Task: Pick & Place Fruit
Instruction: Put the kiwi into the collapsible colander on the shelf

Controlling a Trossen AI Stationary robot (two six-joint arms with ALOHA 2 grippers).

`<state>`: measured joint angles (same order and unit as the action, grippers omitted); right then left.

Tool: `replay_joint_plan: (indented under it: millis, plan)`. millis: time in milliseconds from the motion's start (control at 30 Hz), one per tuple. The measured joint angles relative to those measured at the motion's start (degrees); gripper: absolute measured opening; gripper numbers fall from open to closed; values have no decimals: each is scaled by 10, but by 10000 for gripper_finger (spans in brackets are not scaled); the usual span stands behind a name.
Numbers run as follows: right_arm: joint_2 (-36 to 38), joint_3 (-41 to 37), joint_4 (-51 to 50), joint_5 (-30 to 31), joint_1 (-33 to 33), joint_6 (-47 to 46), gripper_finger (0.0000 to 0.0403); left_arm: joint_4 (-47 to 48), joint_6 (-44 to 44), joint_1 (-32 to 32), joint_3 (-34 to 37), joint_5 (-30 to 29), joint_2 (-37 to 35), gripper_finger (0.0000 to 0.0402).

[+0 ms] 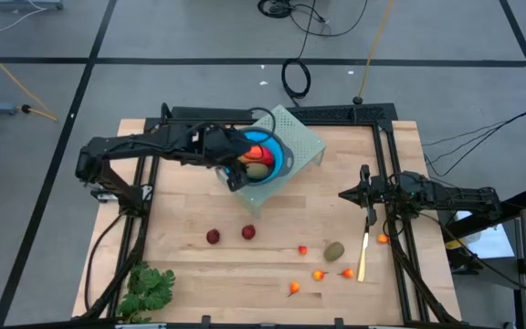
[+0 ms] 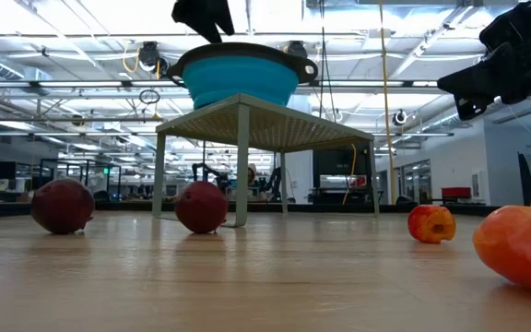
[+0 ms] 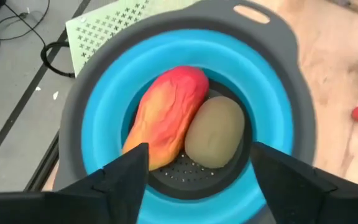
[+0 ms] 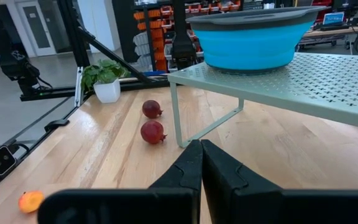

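Observation:
A blue bowl with a grey rim [image 3: 291, 93] stands on a pale green perforated stand [image 1: 304, 137] at the table's far middle. In the bowl lie a long red-orange piece [image 3: 166, 115] and an olive-brown oval [image 3: 216, 134]. My left gripper [image 3: 197, 186] hovers open above the bowl's near-left rim, with nothing between its fingers. On the wood rest two dark-red balls [image 1: 213, 236] [image 1: 247, 232], another olive-brown oval [image 1: 334, 250] and several tiny orange-red pieces [image 1: 319, 274]. My right gripper [image 1: 343, 195] waits shut and level at the table's right, touching nothing.
A thin yellow stick [image 1: 363, 256] lies near the right arm. A leafy green bunch [image 1: 149, 288] sits at the near left corner. The stand's thin legs [image 4: 176, 112] rise from the table just beyond the two dark-red balls. Bare wood lies in the table's middle.

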<state>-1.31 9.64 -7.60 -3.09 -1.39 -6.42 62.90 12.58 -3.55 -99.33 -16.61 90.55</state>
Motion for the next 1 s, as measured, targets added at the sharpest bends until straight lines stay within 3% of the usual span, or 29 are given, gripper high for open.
replay_joint_plan:
  millis: [300,467,1000]
  plan:
    - [0,0,0,0,0,0,0,6,1,22,0,1,-16,104]
    - [0,0,0,0,0,0,0,5,1,25,0,40,-21,15]
    - [0,0,-8,0,0,0,0,12,-4,25,0,96,-20,8]
